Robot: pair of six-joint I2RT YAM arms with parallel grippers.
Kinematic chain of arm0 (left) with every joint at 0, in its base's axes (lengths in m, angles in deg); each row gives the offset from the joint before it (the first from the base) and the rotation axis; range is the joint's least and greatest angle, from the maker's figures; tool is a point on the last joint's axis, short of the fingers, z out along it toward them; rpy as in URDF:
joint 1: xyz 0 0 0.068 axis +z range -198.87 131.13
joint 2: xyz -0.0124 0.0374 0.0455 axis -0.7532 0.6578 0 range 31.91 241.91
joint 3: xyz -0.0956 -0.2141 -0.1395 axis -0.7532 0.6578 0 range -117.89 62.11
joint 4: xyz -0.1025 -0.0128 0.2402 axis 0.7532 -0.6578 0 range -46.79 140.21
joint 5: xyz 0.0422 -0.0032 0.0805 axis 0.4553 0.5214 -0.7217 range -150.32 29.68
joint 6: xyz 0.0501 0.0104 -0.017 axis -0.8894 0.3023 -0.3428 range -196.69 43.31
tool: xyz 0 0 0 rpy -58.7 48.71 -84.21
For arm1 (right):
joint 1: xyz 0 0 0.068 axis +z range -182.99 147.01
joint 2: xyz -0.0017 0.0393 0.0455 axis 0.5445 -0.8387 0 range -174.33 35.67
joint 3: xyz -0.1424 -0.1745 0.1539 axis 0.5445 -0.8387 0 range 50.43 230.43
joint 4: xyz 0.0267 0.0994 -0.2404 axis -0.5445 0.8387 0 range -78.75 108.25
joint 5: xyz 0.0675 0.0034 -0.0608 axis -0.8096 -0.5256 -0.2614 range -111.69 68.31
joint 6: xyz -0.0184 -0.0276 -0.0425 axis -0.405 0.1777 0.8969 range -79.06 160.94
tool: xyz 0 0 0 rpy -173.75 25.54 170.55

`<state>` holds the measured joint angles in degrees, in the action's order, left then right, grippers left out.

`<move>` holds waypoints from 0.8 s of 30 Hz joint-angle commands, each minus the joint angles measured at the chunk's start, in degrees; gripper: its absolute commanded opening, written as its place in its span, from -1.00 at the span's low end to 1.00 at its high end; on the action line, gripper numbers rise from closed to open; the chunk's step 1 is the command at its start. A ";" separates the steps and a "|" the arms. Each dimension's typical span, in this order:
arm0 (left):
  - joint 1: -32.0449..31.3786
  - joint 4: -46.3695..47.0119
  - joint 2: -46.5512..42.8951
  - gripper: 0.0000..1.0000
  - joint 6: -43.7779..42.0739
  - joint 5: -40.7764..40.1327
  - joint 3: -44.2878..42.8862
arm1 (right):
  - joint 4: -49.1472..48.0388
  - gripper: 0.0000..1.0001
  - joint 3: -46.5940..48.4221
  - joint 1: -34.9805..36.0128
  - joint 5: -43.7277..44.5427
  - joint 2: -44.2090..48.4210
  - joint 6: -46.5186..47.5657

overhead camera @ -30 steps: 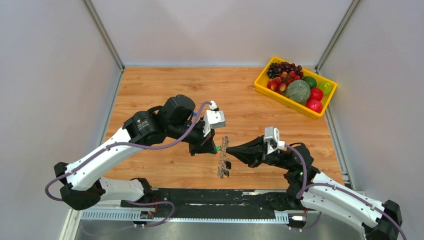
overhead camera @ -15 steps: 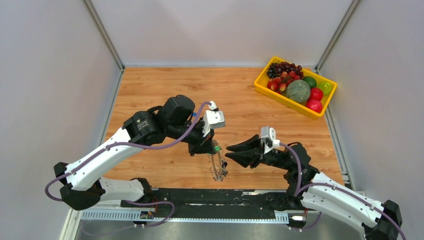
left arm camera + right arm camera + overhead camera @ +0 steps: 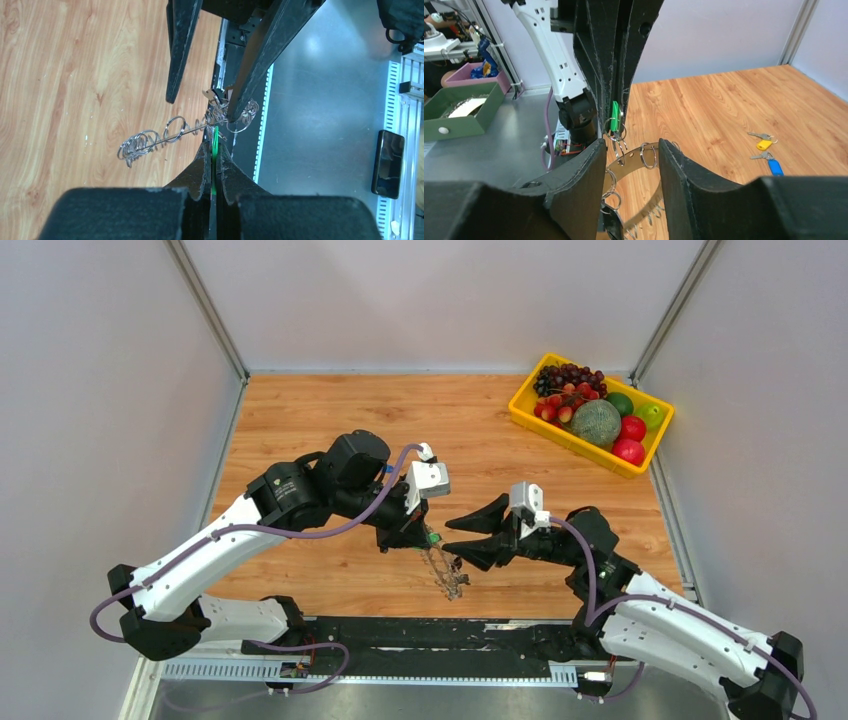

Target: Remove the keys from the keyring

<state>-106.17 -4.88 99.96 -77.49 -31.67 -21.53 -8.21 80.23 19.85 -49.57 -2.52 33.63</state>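
My left gripper [image 3: 424,536] is shut on a green-headed key [image 3: 215,146] that still hangs on the keyring [image 3: 446,576]. The keyring is a metal band with several small split rings and a black fob [image 3: 623,214], and it dangles below the green key above the table's near edge. My right gripper [image 3: 450,543] is open. In the right wrist view its fingers [image 3: 576,185] stand either side of the keyring band [image 3: 644,159] without touching it. The green key [image 3: 614,116] shows just beyond, between the left gripper's fingers [image 3: 596,60]. A yellow-headed key [image 3: 764,144] and a blue-headed key [image 3: 775,167] lie loose on the table.
A yellow tray [image 3: 566,439] of fruit stands at the back right corner. Grey walls enclose the wooden table [image 3: 400,420]. Off the table's near edge are a metal bench with a phone [image 3: 387,161] and a green box [image 3: 459,114].
My right gripper has let go of the keyring and opened, then moved left so its fingers straddle it. The keyring swung down and now hangs from the left gripper alone.
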 commanded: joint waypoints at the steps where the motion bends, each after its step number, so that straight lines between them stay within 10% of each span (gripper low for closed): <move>1: -0.01 1.83 -1.32 -1.00 -0.78 1.68 -2.18 | 0.91 -0.06 2.86 0.11 -3.06 -2.04 2.30; 15: -0.06 1.94 -0.85 -1.00 -0.85 2.45 -1.89 | -0.74 -0.14 3.60 0.26 -6.23 -4.34 3.13; 24: -0.13 1.84 -0.56 -1.00 -0.87 2.49 -2.05 | -0.44 -0.95 3.55 0.36 -6.03 -4.02 3.14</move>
<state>-106.17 -5.30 99.96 -77.51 -30.82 -21.53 -6.66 81.67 19.87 -55.27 -6.96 36.65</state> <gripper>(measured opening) 0.018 0.138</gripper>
